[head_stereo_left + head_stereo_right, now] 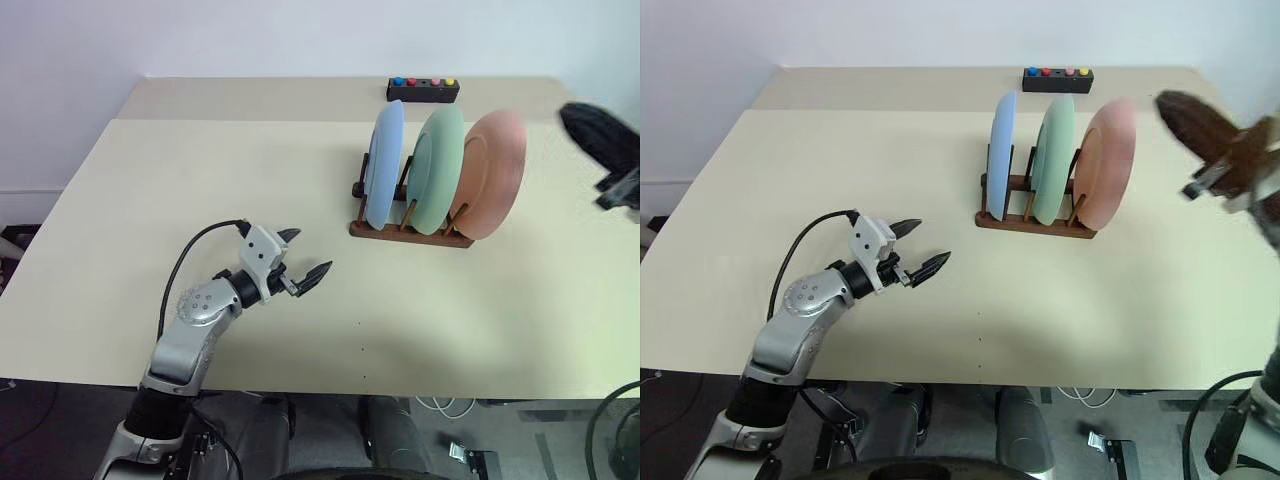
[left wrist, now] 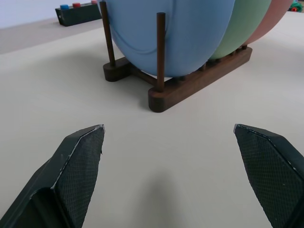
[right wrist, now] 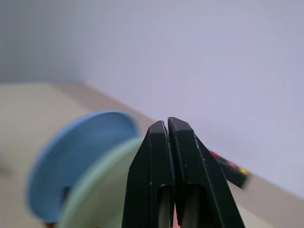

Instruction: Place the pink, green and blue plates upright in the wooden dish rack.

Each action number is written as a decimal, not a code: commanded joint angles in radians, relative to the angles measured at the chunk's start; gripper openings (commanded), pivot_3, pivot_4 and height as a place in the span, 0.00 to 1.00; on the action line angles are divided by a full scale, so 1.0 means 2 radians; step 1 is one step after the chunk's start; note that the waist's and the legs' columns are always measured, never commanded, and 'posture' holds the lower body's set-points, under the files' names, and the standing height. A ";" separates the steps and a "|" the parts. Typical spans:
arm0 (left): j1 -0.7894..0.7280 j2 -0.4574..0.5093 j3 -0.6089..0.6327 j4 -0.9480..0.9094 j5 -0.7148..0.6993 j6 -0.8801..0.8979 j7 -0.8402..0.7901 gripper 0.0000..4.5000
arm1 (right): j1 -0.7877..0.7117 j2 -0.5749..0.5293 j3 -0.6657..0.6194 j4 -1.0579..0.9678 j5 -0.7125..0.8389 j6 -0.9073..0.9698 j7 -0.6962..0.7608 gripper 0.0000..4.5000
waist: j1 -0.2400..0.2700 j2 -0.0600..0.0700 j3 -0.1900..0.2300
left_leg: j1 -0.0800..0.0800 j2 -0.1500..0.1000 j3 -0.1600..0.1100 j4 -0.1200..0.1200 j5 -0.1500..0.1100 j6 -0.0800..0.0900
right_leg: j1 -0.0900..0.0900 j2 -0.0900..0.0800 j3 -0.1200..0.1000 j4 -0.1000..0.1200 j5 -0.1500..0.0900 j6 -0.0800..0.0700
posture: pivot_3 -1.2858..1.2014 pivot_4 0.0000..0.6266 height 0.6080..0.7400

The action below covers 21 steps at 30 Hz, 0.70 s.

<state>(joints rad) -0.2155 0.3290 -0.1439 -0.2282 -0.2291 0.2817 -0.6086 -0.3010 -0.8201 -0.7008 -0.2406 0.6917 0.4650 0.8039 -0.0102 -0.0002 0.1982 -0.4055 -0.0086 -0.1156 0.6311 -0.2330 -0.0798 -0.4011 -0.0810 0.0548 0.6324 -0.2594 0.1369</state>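
Beige tabletop (image 1: 150, 320) runs from the near edge back to a pale wall, and most of it lies bare.

Nearest, the left gripper (image 1: 303, 259) hangs just above the table on the robot's left, pointing level toward the rack. Its two black fingers stand wide apart with nothing between them; the left wrist view shows only bare table in the gap.

Farther back and to the right stands the wooden dish rack (image 1: 410, 232), its dark rails flat on the table and its thin pegs upright. All three plates sit in it on edge, side by side: the blue plate (image 1: 384, 165) nearest the left gripper's side, the green plate (image 1: 437, 168) in the middle, the pink plate (image 1: 491, 173) on the right end. Each leans slightly but rests between pegs, none lying flat.

Right of the rack and raised above the table, the right gripper (image 1: 1193, 120) is held clear of the pink plate, with its fingers pressed together and empty.

At the far edge of the table sits a black box with coloured buttons (image 1: 423, 89), well apart from the rack.

By my reading the task is done: every plate is racked upright, nothing remains on the table to pick up, and only drawing the arms back seems left.
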 commanded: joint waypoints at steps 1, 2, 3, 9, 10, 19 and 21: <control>-0.009 0.002 0.007 0.008 0.008 -0.022 0.003 1.00 | 0.079 0.002 -0.040 0.067 -0.022 -0.031 0.039 0.01 | 0.002 0.000 0.000 | 0.000 0.000 0.000 0.000 0.000 0.000 | 0.000 0.000 0.000 0.000 0.000 0.000 | 0.52 0.24 0.96; -0.009 0.002 0.011 0.012 0.010 -0.025 0.007 1.00 | 0.100 0.012 -0.031 0.077 -0.034 -0.050 0.045 0.01 | 0.001 0.000 0.000 | 0.000 0.000 0.000 0.000 0.000 0.000 | 0.001 0.000 0.000 0.000 0.000 0.000 | 0.52 0.24 0.96; -0.010 0.002 0.013 0.014 0.011 -0.027 0.010 1.00 | 0.111 0.018 -0.025 0.087 -0.040 -0.064 0.047 0.01 | -0.001 0.000 0.000 | 0.001 0.000 0.000 0.000 0.000 0.000 | 0.001 0.000 0.000 -0.001 0.000 0.000 | 0.52 0.24 0.96; 0.001 0.008 0.046 0.034 0.009 -0.037 0.029 1.00 | 0.148 0.056 0.040 0.148 -0.105 -0.132 0.032 0.01 | -0.014 0.001 -0.001 | 0.005 0.000 0.002 -0.001 0.000 0.000 | 0.004 0.000 0.001 0.000 0.000 -0.001 | 0.52 0.24 0.96; 0.008 0.015 0.060 0.039 0.007 -0.039 0.028 1.00 | 0.152 0.065 0.053 0.153 -0.116 -0.142 0.026 0.01 | -0.016 0.001 -0.001 | 0.006 0.000 0.002 -0.001 0.000 0.000 | 0.005 0.000 0.001 0.000 -0.001 -0.001 | 0.52 0.24 0.96; 0.045 0.032 0.087 0.051 0.013 -0.053 0.033 1.00 | 0.111 0.060 0.070 0.239 -0.127 -0.191 0.027 0.01 | -0.010 0.001 -0.001 | 0.006 0.000 0.002 0.000 0.000 0.000 | 0.006 0.000 0.001 -0.001 -0.001 -0.001 | 0.52 0.24 0.96; 0.046 0.032 0.087 0.049 0.015 -0.053 0.035 1.00 | 0.093 0.057 0.077 0.262 -0.131 -0.205 0.027 0.01 | -0.011 0.001 -0.001 | 0.007 0.000 0.002 0.000 0.000 0.000 | 0.006 0.000 0.001 -0.001 -0.001 -0.002 | 0.52 0.24 0.96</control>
<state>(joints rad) -0.1213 0.3905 0.0181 -0.0944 -0.2052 0.2008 -0.5468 -0.0943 -0.6873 -0.5447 0.2592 0.4333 0.0900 0.8526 -0.0315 0.0022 0.1971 -0.3918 -0.0086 -0.1122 0.6296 -0.2334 -0.0793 -0.3895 -0.0814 0.0576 0.6313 -0.2612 0.1342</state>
